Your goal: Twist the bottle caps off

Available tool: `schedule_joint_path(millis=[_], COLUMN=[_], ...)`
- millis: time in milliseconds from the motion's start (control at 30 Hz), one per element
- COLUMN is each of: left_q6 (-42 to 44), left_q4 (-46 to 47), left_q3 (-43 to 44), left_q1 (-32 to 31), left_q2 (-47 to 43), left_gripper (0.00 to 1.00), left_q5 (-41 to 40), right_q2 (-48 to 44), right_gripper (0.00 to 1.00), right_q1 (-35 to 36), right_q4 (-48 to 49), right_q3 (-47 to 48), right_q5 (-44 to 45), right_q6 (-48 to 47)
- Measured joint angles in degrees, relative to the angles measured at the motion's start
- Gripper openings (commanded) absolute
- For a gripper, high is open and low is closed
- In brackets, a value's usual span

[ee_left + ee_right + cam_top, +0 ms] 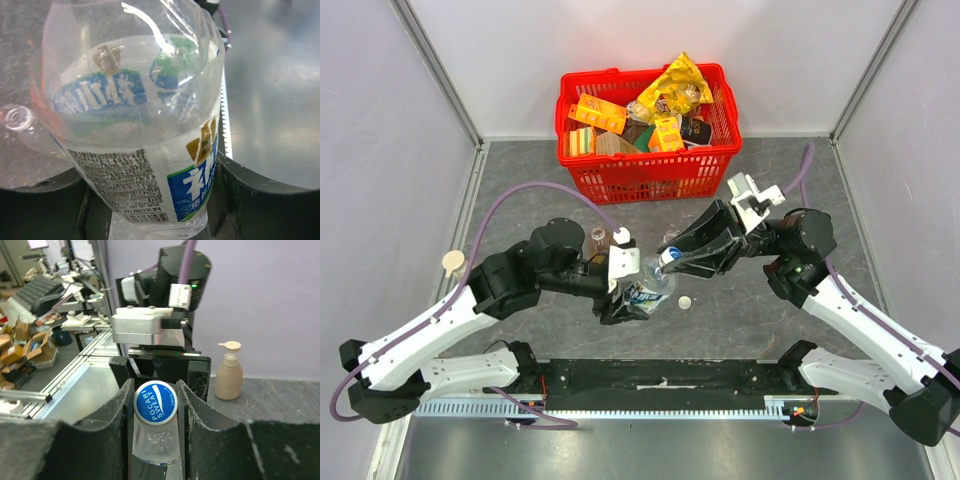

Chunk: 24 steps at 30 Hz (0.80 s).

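At nine o'clock on the grey worktop (770, 330), close to the wall, stands a beige pump bottle (452, 261). At the centre my left claw (625, 295) is clenched round the labelled belly of a clear plastic bottle (135, 150), which is tilted with its neck towards two o'clock. It looks thin-walled and light. I judge it soft and apt to dent or twist in the grip, so the hold belongs on the label band, firm but not crushing. My right claw (675, 255) is clamped on its blue round screw cap (155, 401), a finger on each side of the rim. The cap is hard and small, and the rim is the place to turn it. A white round cap (686, 301) lies loose at five o'clock from the blue one. I find no yellow cap. My left wrist view hides the neck, and I cannot tell whether the thread has begun to give.
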Motion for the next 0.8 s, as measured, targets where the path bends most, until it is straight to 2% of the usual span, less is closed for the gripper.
schedule_joint_path(millis=[267, 500, 600, 667, 800], left_q6=[0.1, 0.2, 0.3, 0.3, 0.3], left_q4=[-2.4, -2.7, -2.6, -2.6, -2.6], left_q3=[2.5, 3.2, 3.2, 3.2, 3.2], left_q1=[0.0, -0.1, -0.1, -0.1, -0.1], left_q2=[2.1, 3.5, 3.8, 3.8, 3.8], left_gripper=[0.12, 0.12, 0.12, 0.12, 0.12], left_q5=[11.6, 16.2, 16.5, 16.5, 15.9], right_q2=[-0.1, -0.4, -0.7, -0.8, -1.6], right_gripper=[0.00, 0.01, 0.11, 0.24, 0.59], right_q1=[0.5, 0.7, 0.7, 0.7, 0.7], right_q4=[7.1, 11.1, 11.2, 10.7, 7.9], right_q3=[0.0, -0.6, -0.8, -0.8, -0.8], right_q5=[-6.9, -9.3, -9.3, -9.2, -8.2], right_q6=[3.0, 5.0, 5.1, 4.8, 3.1])
